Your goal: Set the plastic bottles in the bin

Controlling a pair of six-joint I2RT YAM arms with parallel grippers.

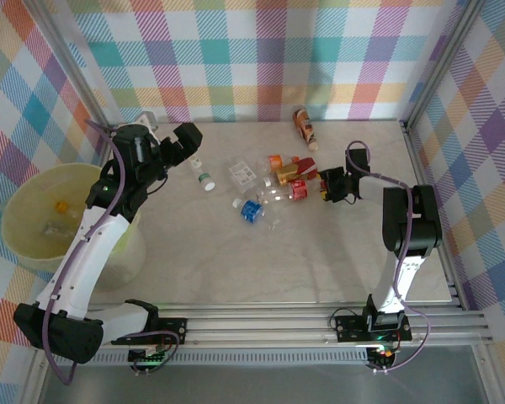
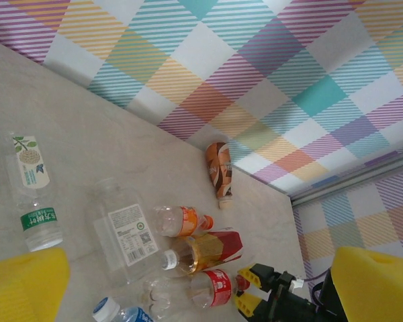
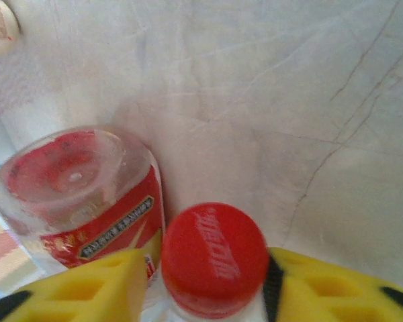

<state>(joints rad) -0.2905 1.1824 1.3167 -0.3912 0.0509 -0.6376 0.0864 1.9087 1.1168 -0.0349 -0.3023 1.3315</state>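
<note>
Several plastic bottles lie mid-table: a green-labelled one (image 1: 204, 175), a clear square one (image 1: 244, 174), a blue-labelled one (image 1: 251, 209), an orange one (image 1: 279, 162), a red-and-gold one (image 1: 290, 174) and a red-labelled one (image 1: 296, 191). My right gripper (image 1: 326, 186) is half open, its yellow fingers (image 3: 87, 285) either side of that bottle's red cap (image 3: 213, 251). My left gripper (image 1: 185, 141) hovers open over the table's back left, its pads (image 2: 23, 285) wide apart and holding nothing. The pale yellow-green bin (image 1: 8, 210) stands at the left with bottles inside.
A brown-labelled bottle (image 1: 304, 126) lies by the back wall. The clear end of the blue-labelled bottle (image 1: 273, 220) lies in front of the cluster. Checked walls and metal frame rails (image 1: 429, 194) bound the table. The near half of the marble tabletop (image 1: 261, 269) is bare.
</note>
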